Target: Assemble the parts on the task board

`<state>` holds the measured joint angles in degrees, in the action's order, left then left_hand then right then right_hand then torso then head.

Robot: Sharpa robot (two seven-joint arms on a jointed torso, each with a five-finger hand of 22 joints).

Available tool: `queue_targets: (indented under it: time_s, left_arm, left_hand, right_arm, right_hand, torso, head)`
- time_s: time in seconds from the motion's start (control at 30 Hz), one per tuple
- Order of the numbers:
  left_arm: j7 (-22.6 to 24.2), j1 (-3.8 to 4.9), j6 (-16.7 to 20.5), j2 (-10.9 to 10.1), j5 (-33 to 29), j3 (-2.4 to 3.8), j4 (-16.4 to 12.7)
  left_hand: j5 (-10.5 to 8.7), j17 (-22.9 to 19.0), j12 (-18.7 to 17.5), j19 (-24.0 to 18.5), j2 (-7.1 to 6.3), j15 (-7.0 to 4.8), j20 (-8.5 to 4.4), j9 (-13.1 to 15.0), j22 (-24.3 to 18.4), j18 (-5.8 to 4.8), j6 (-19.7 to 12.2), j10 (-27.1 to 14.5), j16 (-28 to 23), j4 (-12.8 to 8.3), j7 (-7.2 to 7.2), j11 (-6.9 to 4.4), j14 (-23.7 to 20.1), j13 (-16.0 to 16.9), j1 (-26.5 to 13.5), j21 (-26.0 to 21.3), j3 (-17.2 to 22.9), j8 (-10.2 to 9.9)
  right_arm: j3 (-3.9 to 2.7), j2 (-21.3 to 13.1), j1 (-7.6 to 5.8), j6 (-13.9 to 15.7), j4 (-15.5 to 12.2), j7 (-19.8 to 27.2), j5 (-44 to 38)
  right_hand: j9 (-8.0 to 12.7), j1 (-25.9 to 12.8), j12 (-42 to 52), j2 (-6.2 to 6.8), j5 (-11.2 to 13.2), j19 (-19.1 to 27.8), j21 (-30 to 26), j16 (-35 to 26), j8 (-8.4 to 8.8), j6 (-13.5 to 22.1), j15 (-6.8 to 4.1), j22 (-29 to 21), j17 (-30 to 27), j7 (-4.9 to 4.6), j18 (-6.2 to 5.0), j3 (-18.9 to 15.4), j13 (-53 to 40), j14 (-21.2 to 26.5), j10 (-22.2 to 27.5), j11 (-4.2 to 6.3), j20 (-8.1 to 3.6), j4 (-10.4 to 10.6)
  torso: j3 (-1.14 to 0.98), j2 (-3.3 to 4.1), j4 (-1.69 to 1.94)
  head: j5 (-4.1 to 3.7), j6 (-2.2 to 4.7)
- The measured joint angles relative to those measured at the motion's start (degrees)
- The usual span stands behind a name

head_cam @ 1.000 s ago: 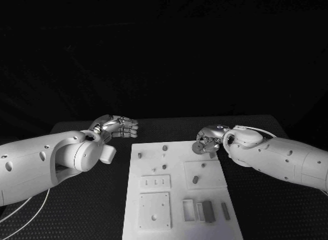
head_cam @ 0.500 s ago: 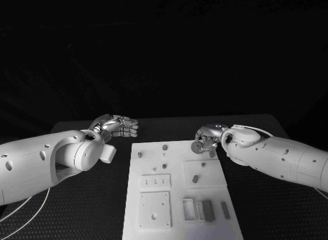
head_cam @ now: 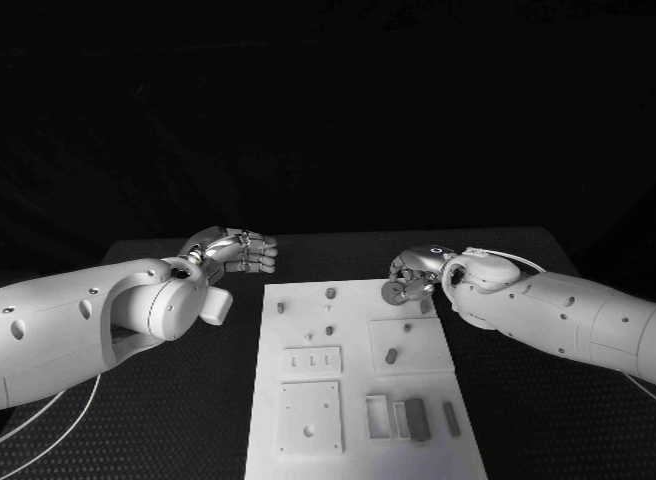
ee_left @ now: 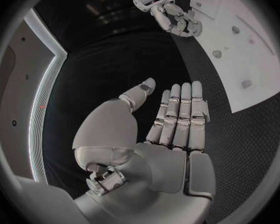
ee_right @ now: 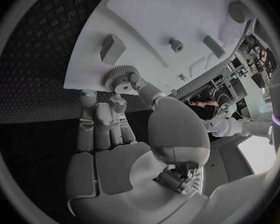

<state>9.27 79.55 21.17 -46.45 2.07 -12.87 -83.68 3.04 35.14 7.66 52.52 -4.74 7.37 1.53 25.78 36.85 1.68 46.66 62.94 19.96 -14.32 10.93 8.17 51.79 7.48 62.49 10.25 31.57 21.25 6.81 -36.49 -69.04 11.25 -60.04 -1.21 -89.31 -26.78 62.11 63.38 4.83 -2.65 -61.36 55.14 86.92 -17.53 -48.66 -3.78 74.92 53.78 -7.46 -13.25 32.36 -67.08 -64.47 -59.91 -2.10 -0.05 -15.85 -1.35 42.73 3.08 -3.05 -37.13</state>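
The white task board [head_cam: 360, 395] lies in the middle of the table. My right hand [head_cam: 419, 272] is down at its far right corner and pinches a small toothed gear [head_cam: 395, 292] between thumb and finger; the gear [ee_right: 118, 78] also appears in the right wrist view, just above the board [ee_right: 171, 10]. Small pegs [head_cam: 330, 294] and an oblong part [head_cam: 392, 356] stand on the board. My left hand [head_cam: 237, 250] is off the board's far left corner over the black table. Its fingers [ee_left: 180, 112] are stretched out side by side, holding nothing.
Near the board's front edge, grey bars [head_cam: 415, 420] lie by empty white trays beside two raised square plates [head_cam: 311, 420]. A block part [ee_right: 112, 48] and a short peg [ee_right: 176, 45] stand close to the held gear. The black mat [head_cam: 559, 420] surrounds the board.
My right hand has carried the gear slightly toward the board's far edge. The left hand has stayed where it was.
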Motion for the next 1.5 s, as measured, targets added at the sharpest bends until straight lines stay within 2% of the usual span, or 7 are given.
queue_targets:
  time_s: [0.23, 0.5, 0.87, 1.03, 1.1, 1.4, 1.5]
  left_arm:
    - [-0.01, 0.00, 0.00, 0.09, 0.01, 0.00, 0.00]
    - [-0.01, 0.00, 0.05, 0.09, 0.02, -0.02, 0.05]
    - [0.04, 0.00, 0.18, 0.13, 0.04, -0.03, 0.15]
    - [0.05, 0.00, 0.21, 0.17, 0.04, -0.03, 0.15]
    - [0.05, 0.00, 0.24, 0.19, 0.04, -0.03, 0.16]
    - [0.08, 0.00, 0.27, 0.36, 0.05, -0.12, 0.28]
    - [0.08, 0.00, 0.27, 0.46, 0.05, -0.13, 0.28]
  left_hand:
    - [0.00, 0.05, 0.00, 0.00, 0.00, 0.00, 0.00, 0.00, 0.00, 0.00, 0.00, 0.00, 0.00, 0.00, 0.00, 0.00, 0.00, 0.00, 0.00, 0.00, 0.00, 0.00]
    - [0.00, 0.05, 0.00, 0.00, 0.00, 0.00, 0.00, 0.00, 0.04, 0.00, 0.00, 0.00, -0.23, 0.15, 0.00, 0.00, 0.00, 0.00, 0.00, 0.00, -0.15, 0.00]
    - [0.00, 0.13, -0.22, 0.00, 0.00, 0.00, 0.00, 0.00, 0.09, 0.00, -0.21, 0.00, -0.23, 0.15, 0.20, 0.00, 0.00, 0.00, 0.00, 0.00, -0.15, 0.00]
    - [0.00, 0.18, -0.22, 0.00, 0.00, 0.00, 0.00, 0.00, 0.09, 0.00, -0.36, 0.00, -0.23, 0.15, 0.06, 0.00, 0.00, 0.00, 0.00, 0.00, -0.15, 0.00]
    - [0.00, 0.18, -0.22, 0.00, 0.00, 0.00, 0.00, 0.00, 0.08, 0.00, -0.35, 0.00, -0.23, 0.15, 0.06, 0.00, 0.00, 0.00, 0.00, 0.00, -0.15, 0.00]
    - [0.00, 0.24, -0.22, 0.00, 0.00, 0.20, 0.00, 0.00, 0.14, -0.02, -0.35, 0.00, -0.46, 0.15, 0.06, 0.00, -0.20, 0.00, 0.00, 0.00, -0.15, 0.00]
    - [0.00, 0.24, -0.22, 0.00, 0.00, 0.20, 0.00, 0.00, 0.14, -0.02, -0.35, 0.00, -0.46, 0.15, 0.06, 0.00, -0.20, 0.00, 0.00, 0.00, -0.15, 0.00]
  right_arm:
    - [0.11, -0.13, 0.11, 0.26, -0.32, 0.30, 0.47]
    - [0.24, -0.78, 0.44, 1.90, -1.49, -0.18, 0.55]
    - [0.16, -1.17, -0.08, 2.29, -4.17, -1.03, -1.19]
    - [-1.91, -1.62, -0.24, 2.64, -8.08, -1.36, -3.91]
    - [-2.32, -1.70, -0.39, 3.11, -9.98, -1.66, -5.58]
    - [-2.38, 1.53, -0.51, 5.52, -14.47, -4.63, -15.33]
    - [-1.65, 3.34, -0.56, 6.06, -14.47, -5.35, -17.64]
  right_hand:
    - [-0.80, -0.68, 0.00, -3.76, 0.15, 0.17, 0.32, 0.00, -1.59, 0.01, -0.96, 0.00, -0.35, 0.01, -0.06, 0.05, 0.19, 0.28, -0.26, 1.36, -0.03, -0.38]
    - [-1.28, -0.82, 0.00, -5.52, -0.04, 0.18, 0.34, 0.27, -2.19, 0.12, -1.64, 0.00, -0.48, 0.12, -0.11, 0.05, 0.31, 0.18, -0.07, 1.72, -0.02, -0.70]
    - [-1.01, -0.64, 0.00, -5.84, -0.03, 0.17, 0.34, 0.27, -2.19, 0.13, -1.64, 0.00, -0.53, 0.13, -0.12, -0.02, 0.33, 0.19, -0.17, 2.04, -0.01, -0.76]
    - [-1.00, -0.58, 0.00, -5.89, -0.01, 0.25, 0.34, 0.27, -2.19, 0.13, -1.65, 0.00, -0.53, 0.13, -0.12, -0.01, 0.39, 0.18, -0.14, 2.06, 0.06, -0.76]
    - [-1.00, -0.58, 0.00, -5.89, -0.01, 0.25, 0.34, 0.27, -2.18, 0.13, -1.83, 0.00, -0.51, 0.13, -0.12, -0.01, 0.39, -0.01, -0.24, 2.20, 0.06, -0.76]
    - [-0.99, -0.25, 0.00, -5.55, 0.00, 0.25, 0.55, 0.27, -2.19, 0.13, -2.05, 0.00, -0.32, 0.13, -0.39, -0.01, 0.52, -0.22, -0.50, 2.53, 0.07, -0.75]
    - [-0.99, -0.18, 0.00, -5.48, 0.00, 0.25, 0.55, 0.26, -2.18, 0.13, -2.07, 0.00, -0.33, 0.13, -0.46, -0.01, 0.52, -0.24, -0.49, 2.53, 0.07, -0.75]
  torso:
    - [0.02, -0.02, -0.07]
    - [0.00, -0.02, -0.08]
    - [-0.01, -0.07, -0.03]
    - [-0.02, -0.07, -0.02]
    - [-0.04, -0.07, -0.03]
    - [-0.03, -0.11, -0.13]
    - [-0.03, -0.11, -0.13]
  head:
    - [-0.03, -0.06]
    - [-0.22, -0.03]
    - [-0.16, 0.21]
    - [0.09, 0.48]
    - [0.21, 0.57]
    - [0.46, 0.98]
    - [0.49, 1.07]
